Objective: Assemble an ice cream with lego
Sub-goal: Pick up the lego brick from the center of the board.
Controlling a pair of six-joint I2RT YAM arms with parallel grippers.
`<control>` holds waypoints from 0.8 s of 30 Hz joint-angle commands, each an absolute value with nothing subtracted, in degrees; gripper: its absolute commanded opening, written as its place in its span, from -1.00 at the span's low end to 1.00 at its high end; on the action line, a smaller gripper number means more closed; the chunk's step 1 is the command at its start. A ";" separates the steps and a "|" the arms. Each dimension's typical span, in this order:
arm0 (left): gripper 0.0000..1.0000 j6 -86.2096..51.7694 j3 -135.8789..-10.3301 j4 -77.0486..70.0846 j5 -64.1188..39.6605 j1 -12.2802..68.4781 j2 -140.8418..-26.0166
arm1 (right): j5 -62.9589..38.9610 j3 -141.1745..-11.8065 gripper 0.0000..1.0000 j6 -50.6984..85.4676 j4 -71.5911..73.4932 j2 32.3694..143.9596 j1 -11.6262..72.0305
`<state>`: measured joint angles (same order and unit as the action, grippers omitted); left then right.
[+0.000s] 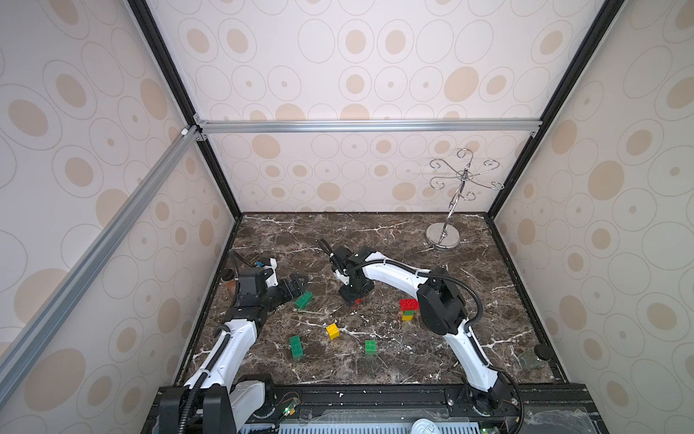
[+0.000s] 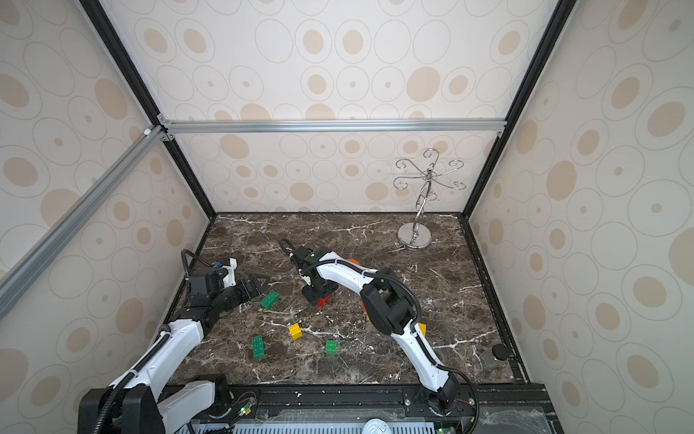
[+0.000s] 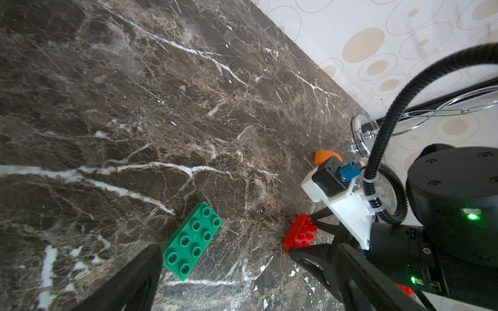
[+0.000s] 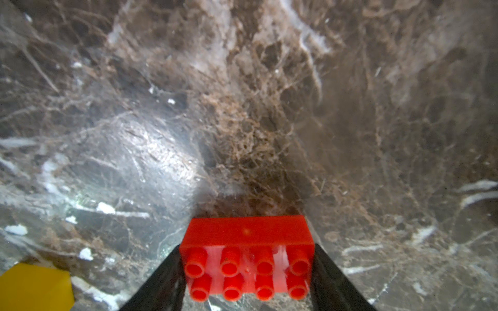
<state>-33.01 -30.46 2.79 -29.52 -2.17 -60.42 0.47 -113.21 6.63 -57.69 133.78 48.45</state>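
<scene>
In the right wrist view my right gripper [image 4: 247,282] is shut on a red oblong brick [image 4: 248,242], one black finger against each short end, studs toward the camera, low over the marble. Both top views show only a red sliver [image 1: 357,301] [image 2: 323,301] under that gripper [image 1: 352,297]. My left gripper [image 1: 299,282] is open beside a green oblong brick [image 1: 304,299] [image 3: 192,241], one finger [image 3: 140,277] close to its end. A red-green-yellow stack [image 1: 409,310] stands by the right arm. A yellow brick [image 1: 332,331], a green oblong [image 1: 296,347] and a small green square [image 1: 370,346] lie in front. An orange dome [image 3: 324,157] lies behind the right wrist.
A chrome hook stand [image 1: 445,235] is at the back right. A glass jar with a black lid [image 1: 533,357] sits at the front right edge, a brown jar [image 1: 230,281] against the left wall. Patterned walls close in three sides of the marble top [image 1: 375,368].
</scene>
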 commanded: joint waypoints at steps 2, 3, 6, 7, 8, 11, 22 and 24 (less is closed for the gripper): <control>1.00 -32.04 -31.29 1.33 -30.75 -2.64 -59.51 | 3.91 -113.34 -0.07 9.35 -62.18 128.24 48.98; 1.00 -31.76 -31.42 1.19 -30.94 -2.55 -59.63 | 4.47 -113.71 -0.08 9.89 -63.07 127.03 48.96; 1.00 -31.12 -31.76 0.47 -31.92 -2.38 -60.19 | 7.32 -114.09 -0.10 12.17 -66.19 122.49 48.94; 1.00 -31.07 -31.90 0.04 -32.13 -2.22 -60.44 | 8.15 -114.09 -0.10 12.89 -67.58 120.93 48.87; 1.00 -30.94 -31.99 -0.67 -32.58 -1.98 -60.63 | 9.13 -113.92 -0.10 13.83 -68.70 119.42 48.78; 1.00 -30.81 -32.42 -2.41 -33.09 -0.79 -61.77 | 10.61 -113.28 -0.11 16.15 -72.86 115.79 48.07; 1.00 -31.72 -34.34 -10.88 -32.86 7.47 -69.15 | 8.57 -99.11 -0.13 23.77 -75.44 100.35 41.52; 1.00 -31.73 -35.00 -11.48 -32.78 8.49 -70.65 | 7.34 -96.16 -0.13 24.26 -74.46 98.13 40.28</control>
